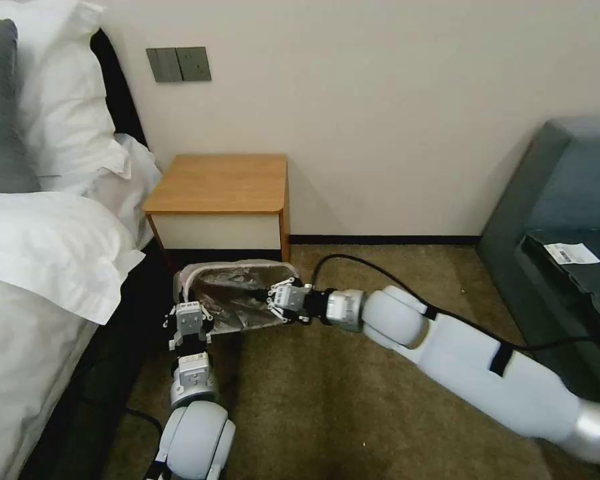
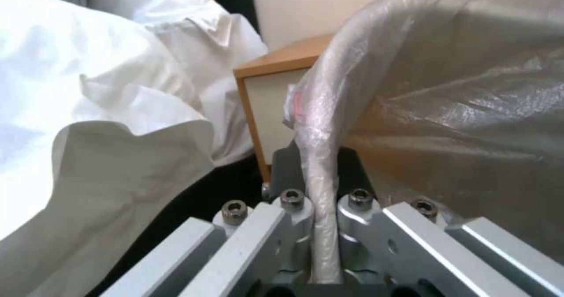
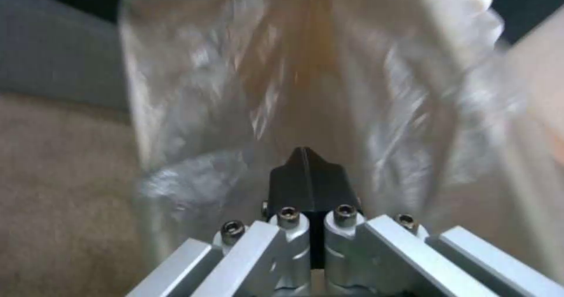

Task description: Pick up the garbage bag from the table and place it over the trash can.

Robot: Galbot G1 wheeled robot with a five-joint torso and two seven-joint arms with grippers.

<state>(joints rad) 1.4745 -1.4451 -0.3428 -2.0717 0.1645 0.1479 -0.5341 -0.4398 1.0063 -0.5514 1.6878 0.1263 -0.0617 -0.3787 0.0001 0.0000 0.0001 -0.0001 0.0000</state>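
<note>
A: Where is the garbage bag (image 1: 237, 293) now?

B: It is low on the carpet (image 1: 327, 400), in front of the table (image 1: 220, 183), whose top is bare. The bag is spread open over the trash can (image 1: 177, 285); I see only a bit of cream rim at the left end. A small pink patch of the bag shows near the left claw.

A: Which way does it lie?

B: Its long axis goes left to right, parallel to the front edge of the table, and the mouth faces up.

A: And the claws?

B: The left claw (image 1: 188, 308) is at the near left corner of the bag, pressed together on a twisted strip of the plastic, as the left wrist view shows. The right claw (image 1: 273, 295) is at the right end. In the right wrist view its black fingertips (image 3: 306, 187) meet with the film just around them, but I cannot tell if any plastic is between them.

A: What is beside it?

B: The bed (image 1: 40, 267) with white linen, on the left.
</note>
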